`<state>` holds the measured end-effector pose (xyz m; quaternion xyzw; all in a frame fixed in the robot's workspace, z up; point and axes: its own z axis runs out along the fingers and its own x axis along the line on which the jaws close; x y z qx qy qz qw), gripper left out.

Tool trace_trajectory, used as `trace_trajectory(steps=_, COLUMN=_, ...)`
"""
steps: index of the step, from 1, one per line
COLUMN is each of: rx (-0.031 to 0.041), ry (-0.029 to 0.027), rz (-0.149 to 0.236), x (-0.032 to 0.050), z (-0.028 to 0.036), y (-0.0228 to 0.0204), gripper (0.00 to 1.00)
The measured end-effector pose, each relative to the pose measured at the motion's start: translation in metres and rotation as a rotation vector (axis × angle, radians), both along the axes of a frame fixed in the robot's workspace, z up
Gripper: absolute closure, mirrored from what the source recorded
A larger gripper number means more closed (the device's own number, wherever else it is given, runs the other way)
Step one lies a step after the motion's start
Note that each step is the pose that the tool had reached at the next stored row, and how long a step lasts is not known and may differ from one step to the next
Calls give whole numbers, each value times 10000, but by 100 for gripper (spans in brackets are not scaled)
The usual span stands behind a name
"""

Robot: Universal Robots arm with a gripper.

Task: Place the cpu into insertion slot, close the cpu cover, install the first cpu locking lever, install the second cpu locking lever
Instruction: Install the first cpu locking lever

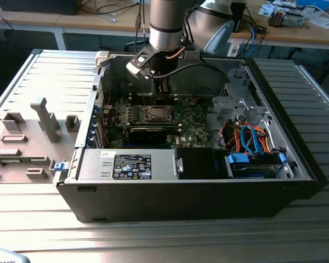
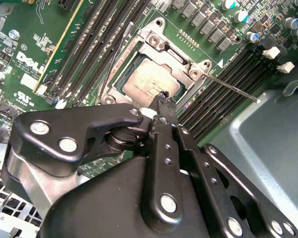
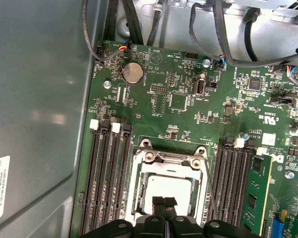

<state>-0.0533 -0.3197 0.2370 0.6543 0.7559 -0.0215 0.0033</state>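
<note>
green board, cpu (image 2: 151,82) just beneath hand (image 2: 164,101)

we see the arm (image 1: 165,22) reaching straight down, wrist vertical. the gripper (image 1: 162,87) hangs low beneath it, and in both wrist views its black fingers (image 3: 164,206) press together at the tips (image 2: 163,100), leaving no gap between them.

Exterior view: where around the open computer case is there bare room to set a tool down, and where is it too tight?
Free: the ribbed metal table in front of the case, and its strip off the exterior view's right. Crowded: the grey fixture blocks at the exterior view's left, the cable tangle by the blue drive bay, and the insertion slot, where the hand hangs.
</note>
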Motion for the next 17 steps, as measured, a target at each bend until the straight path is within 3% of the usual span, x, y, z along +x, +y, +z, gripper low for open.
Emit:
trace_trajectory(steps=8, rx=2, ry=0, rz=100, x=0, z=0, y=0, gripper=89)
trace_trajectory(steps=15, rx=4, ry=0, rz=1126, x=0, z=0, y=0, gripper=89)
trace_trajectory(steps=17, rx=30, ry=-2, rz=1765, x=0, z=0, y=0, gripper=89)
